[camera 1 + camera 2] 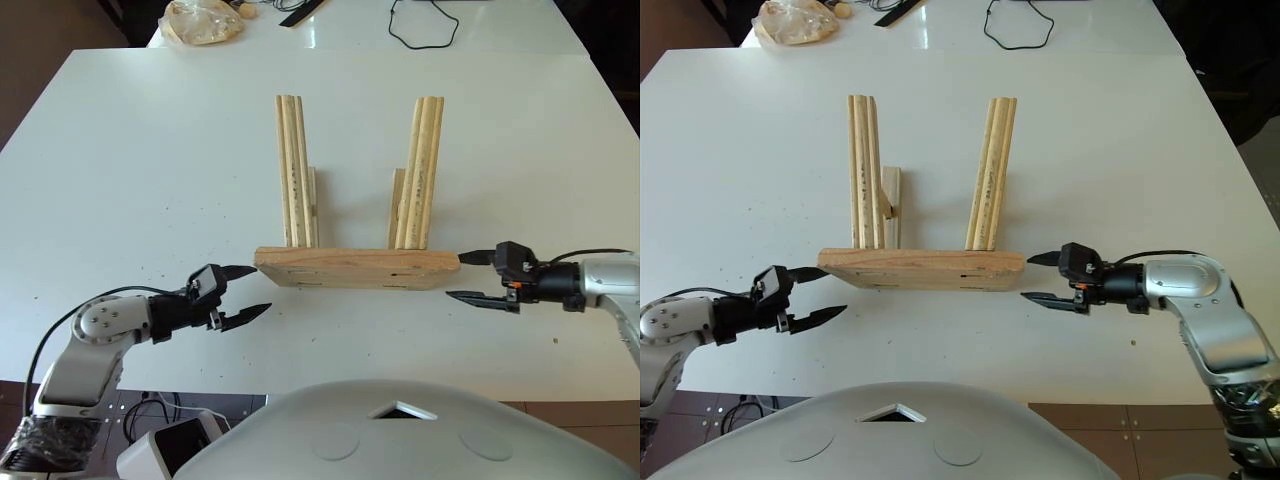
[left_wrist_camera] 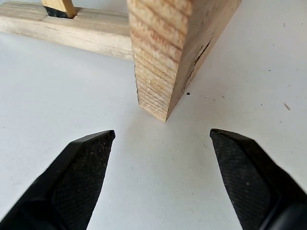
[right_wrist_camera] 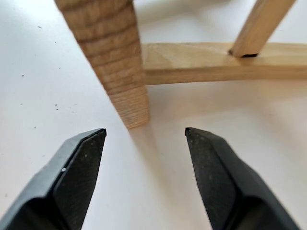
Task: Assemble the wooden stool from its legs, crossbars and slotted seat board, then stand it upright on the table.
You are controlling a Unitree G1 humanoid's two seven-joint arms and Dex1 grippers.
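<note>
The wooden stool lies on its side on the white table [image 1: 150,180]. Its seat board [image 1: 355,268] stands on edge near the front, and two pairs of legs [image 1: 295,170] [image 1: 420,172] run away from it toward the back, with short crossbars [image 1: 397,205] between them. My left gripper [image 1: 247,293] is open just off the board's left end [image 2: 163,62], fingers apart on either side of that end's line. My right gripper [image 1: 470,277] is open just off the board's right end [image 3: 112,57], not touching it.
A bag of light brown items [image 1: 203,20] and a black cable [image 1: 420,25] lie on a second table at the back. Bare table surface lies left, right and behind the stool. The front table edge runs close below both grippers.
</note>
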